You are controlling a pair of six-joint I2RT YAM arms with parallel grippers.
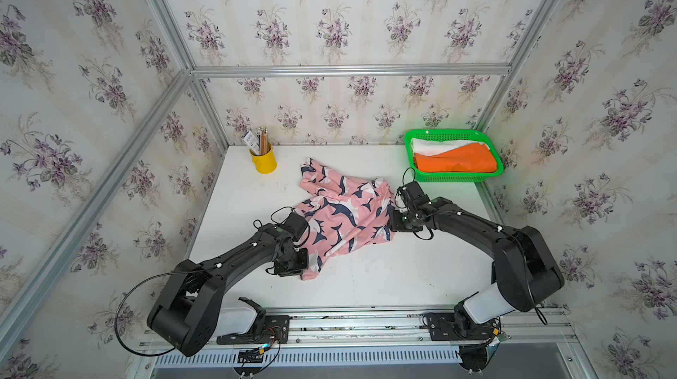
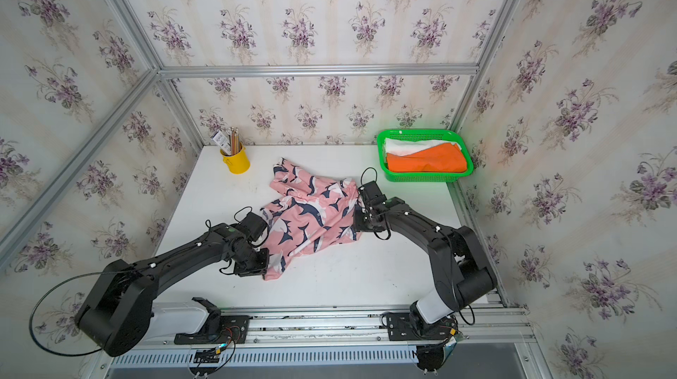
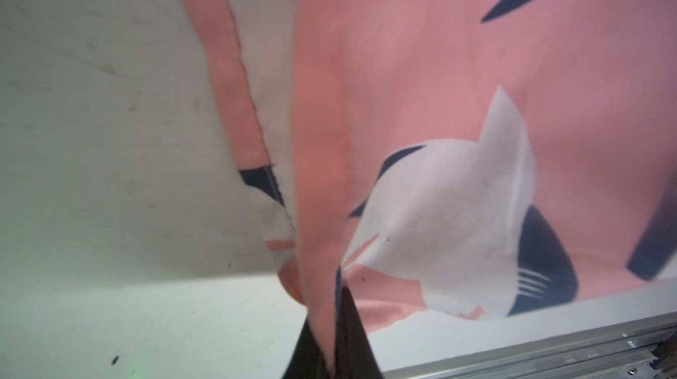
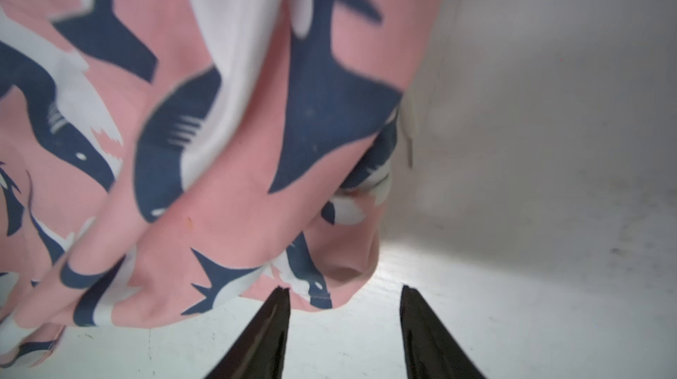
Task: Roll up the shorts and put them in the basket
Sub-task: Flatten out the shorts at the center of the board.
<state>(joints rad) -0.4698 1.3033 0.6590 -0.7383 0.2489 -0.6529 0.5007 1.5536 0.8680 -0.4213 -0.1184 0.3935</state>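
Whale-print shorts (image 1: 340, 212) are lying rumpled as you are flattening them, left gripper (image 3: 326, 322) pinching one edge, right gripper (image 4: 344, 289) spread beside the hem, probably needing a grip next.

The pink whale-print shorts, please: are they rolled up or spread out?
Not rolled: the pink shorts lie loosely crumpled across the table.
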